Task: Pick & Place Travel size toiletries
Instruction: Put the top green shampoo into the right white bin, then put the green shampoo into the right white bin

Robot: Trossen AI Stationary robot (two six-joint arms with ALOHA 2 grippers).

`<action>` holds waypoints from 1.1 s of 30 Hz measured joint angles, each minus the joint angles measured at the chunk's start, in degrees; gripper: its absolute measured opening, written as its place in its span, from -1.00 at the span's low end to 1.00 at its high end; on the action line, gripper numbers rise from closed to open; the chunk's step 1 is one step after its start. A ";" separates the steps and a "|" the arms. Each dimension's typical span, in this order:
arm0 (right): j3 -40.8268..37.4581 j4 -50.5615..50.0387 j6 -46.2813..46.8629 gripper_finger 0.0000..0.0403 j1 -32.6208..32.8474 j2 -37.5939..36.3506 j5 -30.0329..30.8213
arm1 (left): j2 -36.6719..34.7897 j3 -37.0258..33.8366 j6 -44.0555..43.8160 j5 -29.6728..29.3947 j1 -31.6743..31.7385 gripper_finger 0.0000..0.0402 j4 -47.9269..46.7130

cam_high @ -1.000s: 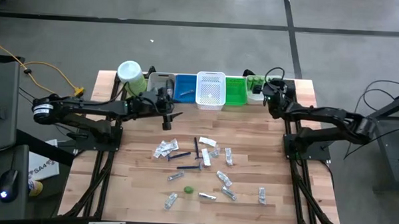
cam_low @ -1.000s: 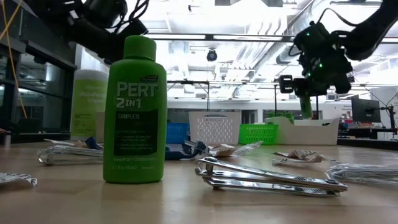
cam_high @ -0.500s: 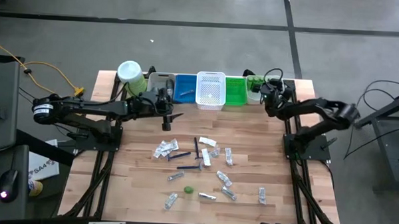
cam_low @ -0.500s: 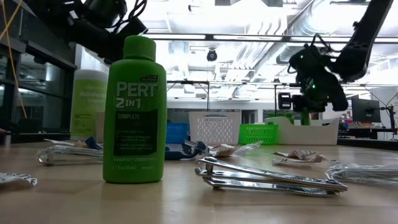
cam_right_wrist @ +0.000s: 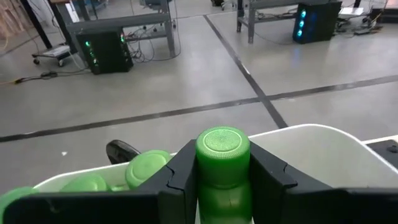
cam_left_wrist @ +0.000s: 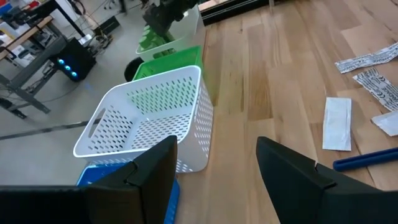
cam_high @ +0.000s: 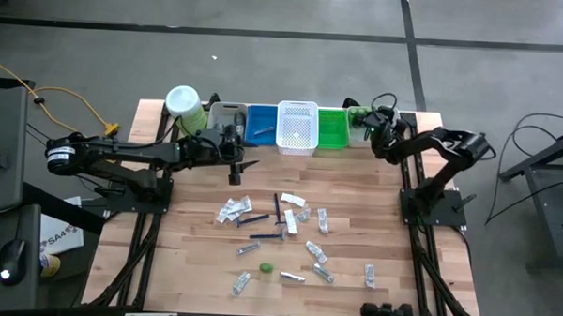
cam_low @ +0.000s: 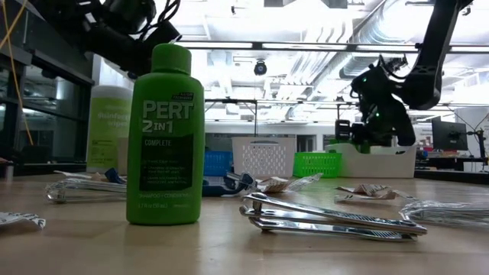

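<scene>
My right gripper [cam_high: 373,131] hovers at the far right end of the bin row, shut on a small green bottle [cam_right_wrist: 222,149] in the white bin [cam_right_wrist: 323,134]. Other green bottles [cam_right_wrist: 148,168] lie in that bin. Travel size toiletries lie scattered on the table's middle [cam_high: 281,231]: sachets, dark sticks and a standing green bottle [cam_low: 166,134]. My left gripper [cam_left_wrist: 214,180] stands open and empty in front of the blue bin [cam_high: 261,123] and white basket [cam_left_wrist: 149,124]. My right gripper pinches the green bottle by its cap [cam_right_wrist: 219,196] between its two fingers [cam_right_wrist: 185,177], which come nearly level from the table's right side. The bottle stands upright, cap up, lowered into the white bin.
A row of bins lines the far edge: grey [cam_high: 228,119], blue, white basket, green [cam_high: 331,128], white. A large white-lidded jar [cam_high: 182,103] stands at its left end. Nail clippers [cam_low: 328,218] lie near the front. Bare wood lies left and right of the scattered items.
My right gripper has sunk with the green bottle and gone a little toward the table's left, over the white bin, the arm folding in behind it. The bottle stays in the shut fingers. My left gripper has kept still.
</scene>
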 joint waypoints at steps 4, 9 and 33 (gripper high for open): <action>0.41 -2.00 1.29 -0.54 -1.22 0.67 -2.58 | 0.02 0.00 0.00 0.00 0.00 0.09 -0.17; 0.45 -2.50 1.34 -0.53 -1.74 0.57 -4.55 | 0.02 0.00 0.00 0.00 0.00 0.09 -0.26; 0.34 -2.45 -0.30 -0.05 -1.52 -2.94 -4.13 | 0.02 0.00 -0.02 -0.02 0.00 0.09 -0.31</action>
